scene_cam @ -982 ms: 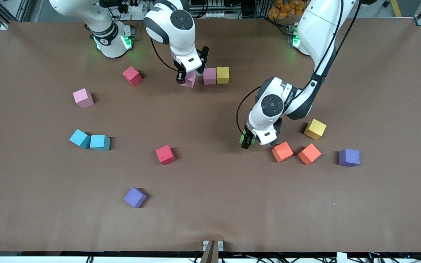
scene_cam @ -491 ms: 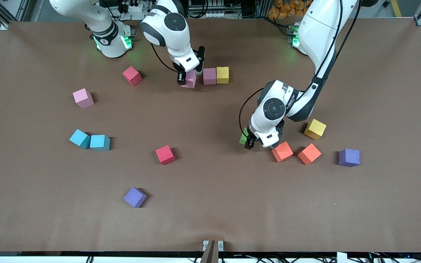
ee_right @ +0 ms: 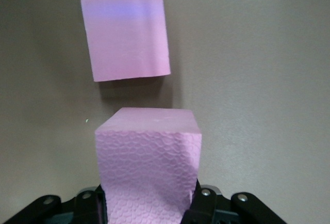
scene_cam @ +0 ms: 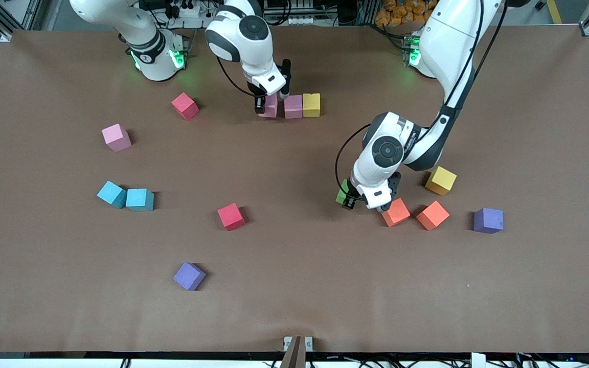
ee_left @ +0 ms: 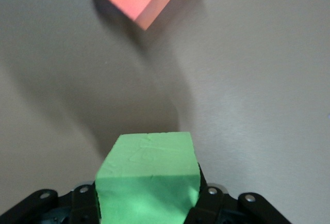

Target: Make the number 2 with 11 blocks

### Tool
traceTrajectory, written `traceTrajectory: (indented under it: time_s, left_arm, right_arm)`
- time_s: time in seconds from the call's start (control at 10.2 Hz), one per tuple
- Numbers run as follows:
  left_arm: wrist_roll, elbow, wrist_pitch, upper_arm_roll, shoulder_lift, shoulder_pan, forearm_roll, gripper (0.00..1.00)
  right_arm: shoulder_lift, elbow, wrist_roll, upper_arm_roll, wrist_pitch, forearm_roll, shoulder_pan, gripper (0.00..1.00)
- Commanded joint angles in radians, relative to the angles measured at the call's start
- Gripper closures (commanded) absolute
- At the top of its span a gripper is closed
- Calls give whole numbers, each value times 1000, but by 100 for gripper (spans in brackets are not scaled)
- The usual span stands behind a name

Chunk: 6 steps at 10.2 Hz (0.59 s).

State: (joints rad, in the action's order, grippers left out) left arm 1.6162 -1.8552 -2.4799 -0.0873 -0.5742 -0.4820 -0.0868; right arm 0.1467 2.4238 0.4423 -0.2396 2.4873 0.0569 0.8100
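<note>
Left tool (scene_cam: 352, 200) is gripping a green block (ee_left: 148, 175) beside orange blocks (scene_cam: 395, 212). Right tool (scene_cam: 266, 105) is clamping a pink block (ee_right: 149, 159), its wrist view revealing a gap at 12 o'clock before the pink-yellow row (scene_cam: 301, 106).

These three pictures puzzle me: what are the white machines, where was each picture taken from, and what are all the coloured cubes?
The white machines are two robot arms, each ending in a two-finger gripper. The wide picture looks down from a high camera facing them across a brown table. The two close-ups come from cameras on the arms' wrists.

The right gripper is shut on a pink block, placing it beside another pink block and a yellow block, which form a short row. The left gripper is shut on a green block, close to two orange blocks.

Loose foam cubes lie scattered on the table: two red, one pink, two teal-blue, two purple and another yellow.
</note>
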Motion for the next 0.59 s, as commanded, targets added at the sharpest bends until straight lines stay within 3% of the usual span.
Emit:
traceTrajectory:
  time_s: [0.0, 0.49]
  left_arm:
    - [-68, -6, 6, 8, 40, 20, -2, 87]
    - [-70, 62, 108, 1, 37, 51, -1, 87]
  right_arm:
    - [51, -26, 10, 0, 16, -8, 15, 100]
    - [131, -94, 12, 0, 28, -11, 41, 100]
